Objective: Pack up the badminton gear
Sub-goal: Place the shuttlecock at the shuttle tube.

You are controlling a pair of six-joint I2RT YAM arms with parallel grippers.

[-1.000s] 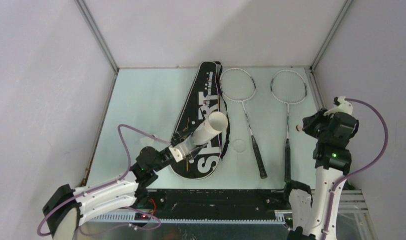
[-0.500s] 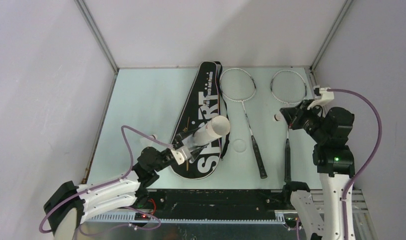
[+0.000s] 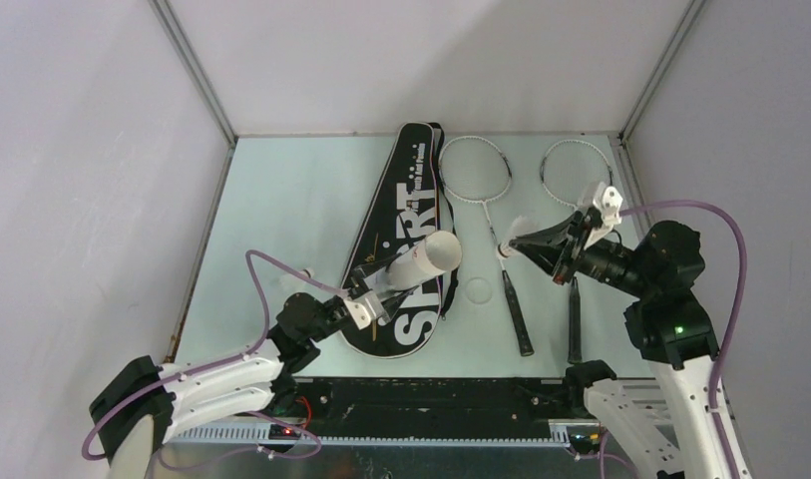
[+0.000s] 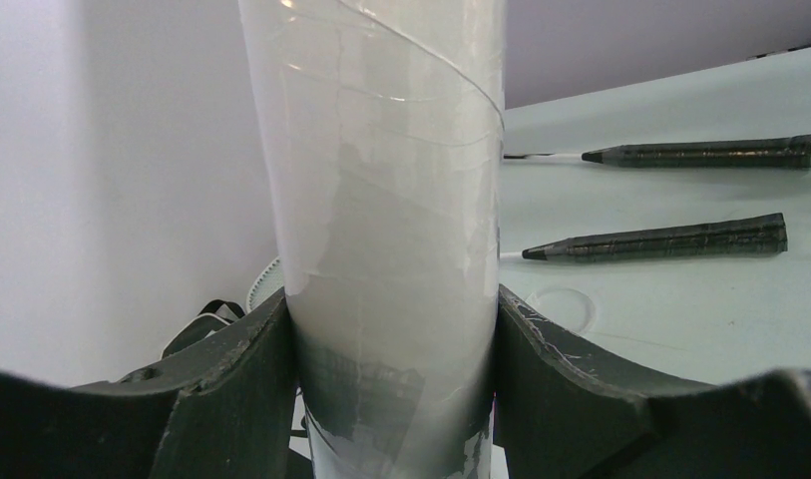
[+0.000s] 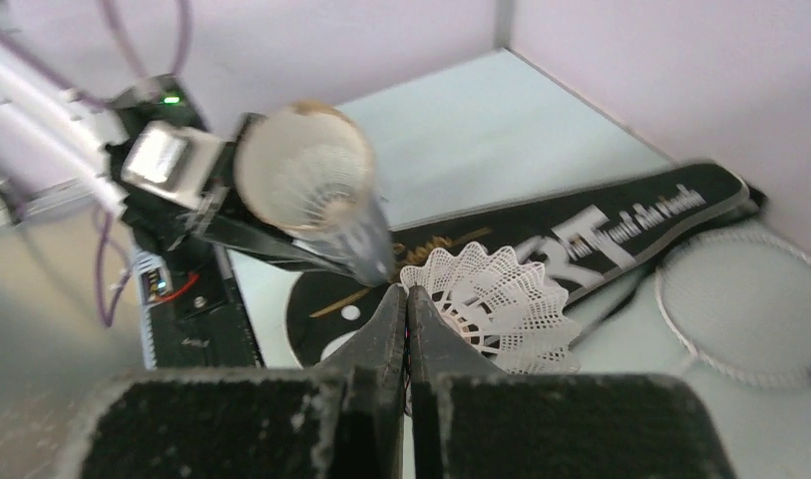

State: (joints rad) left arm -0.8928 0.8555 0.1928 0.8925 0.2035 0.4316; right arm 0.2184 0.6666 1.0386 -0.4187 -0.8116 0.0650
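A: What has moved?
B: The right arm has been swinging left from the right wall. Its right gripper (image 3: 509, 246) is now reaching over the racket shafts toward the tube (image 3: 421, 261). The left arm is barely shifting.
A: And from above?
B: The left gripper (image 3: 377, 295) is clamping the tube's lower end over the bag (image 3: 406, 190), tilting the open mouth up and to the right. The two rackets (image 3: 475, 170) are lying right of the bag, untouched. The shuttle (image 3: 522, 224) is riding at the right gripper's tip.
A: Left wrist?
B: Both fingers (image 4: 231, 384) are pressing the tube's sides, and two racket handles are lying beyond.
A: Right wrist?
B: The jaws are pinching shut, seemingly on the shuttle's feather rim. The tube's mouth is waiting just beyond, up and to the left.
A: So which step?
B: Loading shuttles into the tube, I'd judge. Next, the shuttle needs lining up cork-first with the mouth, then releasing. The rackets and the bagging are still waiting.
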